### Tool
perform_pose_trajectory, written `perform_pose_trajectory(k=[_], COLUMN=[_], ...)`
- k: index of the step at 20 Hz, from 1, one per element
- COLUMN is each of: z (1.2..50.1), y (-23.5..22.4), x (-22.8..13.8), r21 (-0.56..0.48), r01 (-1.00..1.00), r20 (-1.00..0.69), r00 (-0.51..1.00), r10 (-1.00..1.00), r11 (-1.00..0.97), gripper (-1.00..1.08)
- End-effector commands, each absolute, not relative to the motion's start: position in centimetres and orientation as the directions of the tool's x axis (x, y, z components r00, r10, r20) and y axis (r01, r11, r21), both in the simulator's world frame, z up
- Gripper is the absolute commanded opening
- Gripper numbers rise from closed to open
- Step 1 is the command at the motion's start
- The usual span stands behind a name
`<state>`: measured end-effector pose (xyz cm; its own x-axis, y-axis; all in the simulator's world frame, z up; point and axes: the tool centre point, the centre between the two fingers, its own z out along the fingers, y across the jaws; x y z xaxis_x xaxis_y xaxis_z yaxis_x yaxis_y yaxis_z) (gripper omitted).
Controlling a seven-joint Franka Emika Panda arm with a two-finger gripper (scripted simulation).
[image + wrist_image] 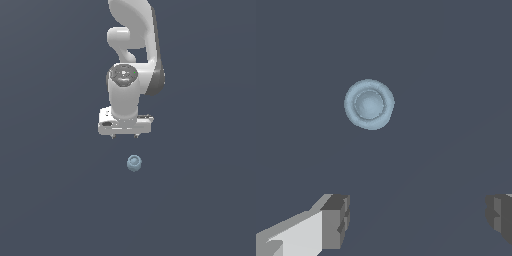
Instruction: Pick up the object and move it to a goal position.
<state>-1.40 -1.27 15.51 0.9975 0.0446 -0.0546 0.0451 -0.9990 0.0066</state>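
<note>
Exterior view: a white, smooth-shelled Franka Panda arm (131,55) comes down from the upper edge of the picture, its wrist pointing straight down over a flat, uniform dark slate-grey desk (50,200).
Gripper: the white gripper (124,136) hangs at the end of the arm; only the short tips of its fingers show below the wide white hand body in the exterior view.
Fingers: spread wide apart with nothing between them; in the wrist view one grey-padded finger (335,221) and the other finger (500,216) stand at opposite sides of the picture, bare desk between them.
Object: a small pale blue-grey rounded ball-like thing (134,163) with a ringed, slightly lumpy top lies on the desk, lower in the exterior view than the gripper and slightly toward the exterior view's right of its middle.
Object in wrist view: the same pale blue-grey ball (369,104) appears as a round disc with a lighter centre, apart from both fingers and not in line between them.
Contact: the gripper and the object are apart; neither finger touches it.
Surroundings: the only things to be seen are the desk surface, the arm and the object.
Obstructions: the space between the fingers and the object shows only bare desk.
</note>
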Motion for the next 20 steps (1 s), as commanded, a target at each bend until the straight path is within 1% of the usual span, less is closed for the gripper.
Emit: perform_pose_trajectory(k=[1,4,10,20], z=[15.5,15.5,15.7,15.0], y=[-1.3,-0.5,2.8,2.8], x=[-1.4,-1.3,-1.2,-0.4], r21=[0.007,0.002,-0.021,-0.019], r01=[0.045,0.054,0.101,0.058], r20=[-0.055,-0.053,-0.047,-0.042], r00=[0.998,0.997,0.994,0.997], r10=[0.045,0.054,0.102,0.058], r11=[-0.999,-0.999,-0.995,-0.998], gripper=[1.0,1.0,1.0,1.0])
